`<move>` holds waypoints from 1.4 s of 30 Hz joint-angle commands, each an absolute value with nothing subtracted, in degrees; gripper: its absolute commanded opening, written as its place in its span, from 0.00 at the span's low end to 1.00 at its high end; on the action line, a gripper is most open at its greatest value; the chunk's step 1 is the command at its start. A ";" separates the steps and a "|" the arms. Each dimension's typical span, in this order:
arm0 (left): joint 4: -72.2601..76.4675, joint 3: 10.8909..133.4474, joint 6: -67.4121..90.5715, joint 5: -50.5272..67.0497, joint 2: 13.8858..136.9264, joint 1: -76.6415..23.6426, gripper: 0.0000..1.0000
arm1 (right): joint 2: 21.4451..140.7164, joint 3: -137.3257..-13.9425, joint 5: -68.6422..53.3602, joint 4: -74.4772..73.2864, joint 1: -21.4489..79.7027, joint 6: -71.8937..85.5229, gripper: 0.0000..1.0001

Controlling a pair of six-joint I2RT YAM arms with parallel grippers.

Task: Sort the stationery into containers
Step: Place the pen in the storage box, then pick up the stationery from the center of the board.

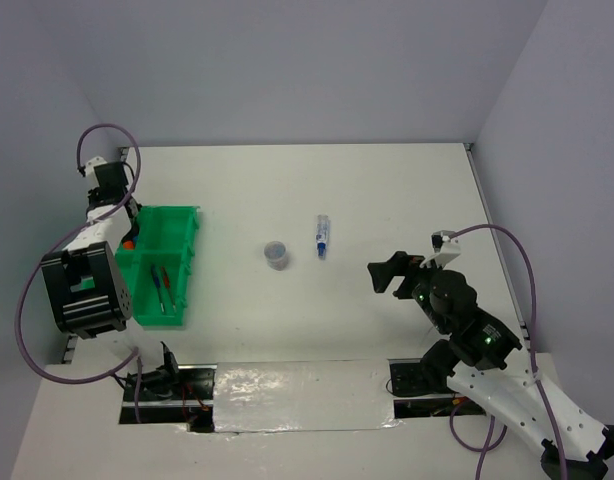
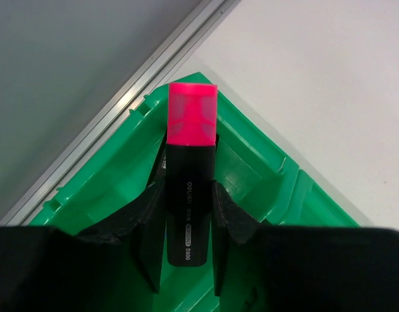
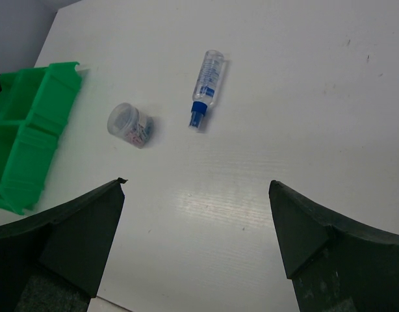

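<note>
Left tool is pinching the likely light, stiff pink highlighter mid-barrel over the tray, right tool gaping wide.

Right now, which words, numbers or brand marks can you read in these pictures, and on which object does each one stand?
"S600": white print on the black barrel of the pink highlighter, which the left gripper holds.
Smaller white print along the same barrel: too blurred to read.
Blue print on the clear bottle: too small to read.
Small round jar: no readable text.
Green tray: no text visible.
</note>
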State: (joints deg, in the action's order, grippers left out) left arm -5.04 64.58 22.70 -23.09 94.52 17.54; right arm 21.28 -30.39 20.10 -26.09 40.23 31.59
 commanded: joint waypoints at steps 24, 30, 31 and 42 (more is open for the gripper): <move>-10.36 69.51 21.45 -30.32 82.45 -2.00 0.99 | 23.73 -31.90 19.25 -21.53 40.17 29.00 1.00; -15.55 74.44 19.16 -27.68 81.47 -16.94 0.99 | 25.66 -32.52 18.55 -22.94 40.08 29.71 1.00; -16.43 74.70 18.55 -27.51 81.82 -18.79 0.99 | 25.58 -32.61 18.54 -23.20 40.08 29.88 1.00; -26.02 75.25 28.55 -24.35 92.46 -38.06 0.99 | 24.79 -32.26 16.88 -25.23 40.08 30.06 1.00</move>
State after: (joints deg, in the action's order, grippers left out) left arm -22.22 76.90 24.08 -24.36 91.46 -37.82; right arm 25.21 -30.44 17.63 -25.26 40.23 30.17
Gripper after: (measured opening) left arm 0.993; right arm 0.997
